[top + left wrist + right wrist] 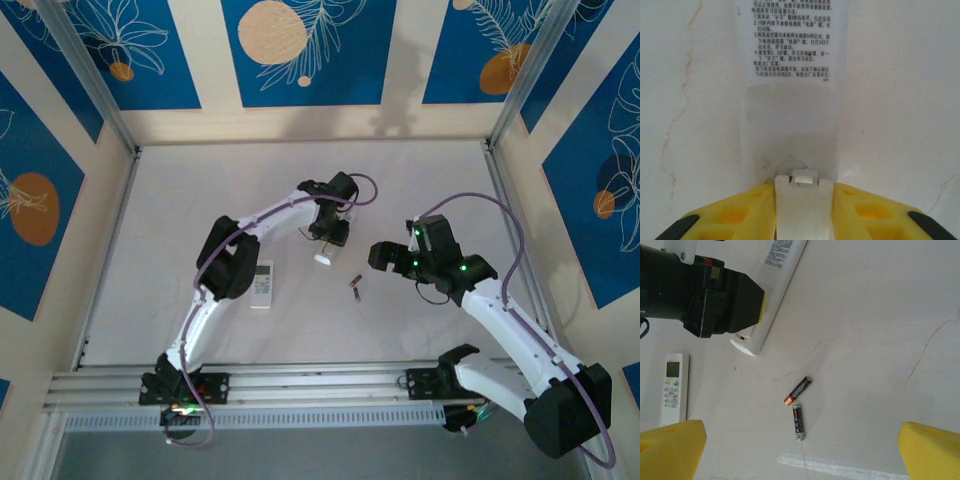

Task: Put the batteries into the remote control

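Two batteries [798,389] lie loose on the white, thinly veined table [180,200], roughly at its middle and between the two arms. One is dark with an orange-copper end. The other [798,422] is dark with a pale band and a silvery tip. They sit at an angle to each other, their nearer ends just beside one another; whether those ends touch cannot be told.

Just beyond them and slightly to the left is the long white remote [790,100], turned back up. Its back shows a block of small printed text, then a smooth cover panel with a shallow thumb notch near the end. The left claw [804,194] is clamped on a narrower white piece with a small clip tab, over that end, one yellow finger [740,215] pressed against each long side. In the right wrist view the rounded tip of the remote pokes out past the claw's black body. Whether the remote rests on the table or is raised off it cannot be told.

The right claw [801,456] hangs over the table to the right of the batteries. Its jaws are spread wide and it holds nothing; from its own camera the batteries show between its yellow fingers [670,447].

A small white remote [261,285] with a screen and buttons lies face up, well to the left of the batteries, beside the left arm's elbow.
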Controlling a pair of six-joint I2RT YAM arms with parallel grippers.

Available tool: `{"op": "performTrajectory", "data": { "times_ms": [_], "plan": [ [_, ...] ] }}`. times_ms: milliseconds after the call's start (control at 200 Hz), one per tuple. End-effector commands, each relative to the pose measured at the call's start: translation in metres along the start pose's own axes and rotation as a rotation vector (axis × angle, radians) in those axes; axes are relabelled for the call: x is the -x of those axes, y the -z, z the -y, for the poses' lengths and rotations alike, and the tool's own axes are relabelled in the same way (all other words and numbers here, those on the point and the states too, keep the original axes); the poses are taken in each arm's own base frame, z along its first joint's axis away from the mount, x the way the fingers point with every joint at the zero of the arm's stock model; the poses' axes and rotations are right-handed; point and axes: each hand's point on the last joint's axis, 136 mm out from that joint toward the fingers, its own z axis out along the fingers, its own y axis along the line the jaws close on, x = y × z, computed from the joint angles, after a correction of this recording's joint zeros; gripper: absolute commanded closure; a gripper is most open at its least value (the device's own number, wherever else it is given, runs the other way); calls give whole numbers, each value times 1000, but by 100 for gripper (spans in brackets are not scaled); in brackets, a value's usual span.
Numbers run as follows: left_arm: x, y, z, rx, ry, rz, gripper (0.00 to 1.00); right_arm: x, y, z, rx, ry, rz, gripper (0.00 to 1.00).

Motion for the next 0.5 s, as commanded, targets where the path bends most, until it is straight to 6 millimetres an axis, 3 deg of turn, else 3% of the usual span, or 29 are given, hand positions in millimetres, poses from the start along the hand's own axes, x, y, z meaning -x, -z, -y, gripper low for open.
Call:
{"op": "performTrajectory", "data": {
  "times_ms": [0, 175, 495],
  "plan": [
    [-9, -12, 6, -16, -7, -48, 69, 4, 6, -5, 15, -15, 1, 2],
    [-4, -5, 4, 0, -20, -33, 74, 3, 6, -4, 14, -16, -1, 2],
    [16, 35, -12, 104, -47, 69, 78, 6, 4, -7, 23, -20, 3, 2]
  ]
}}
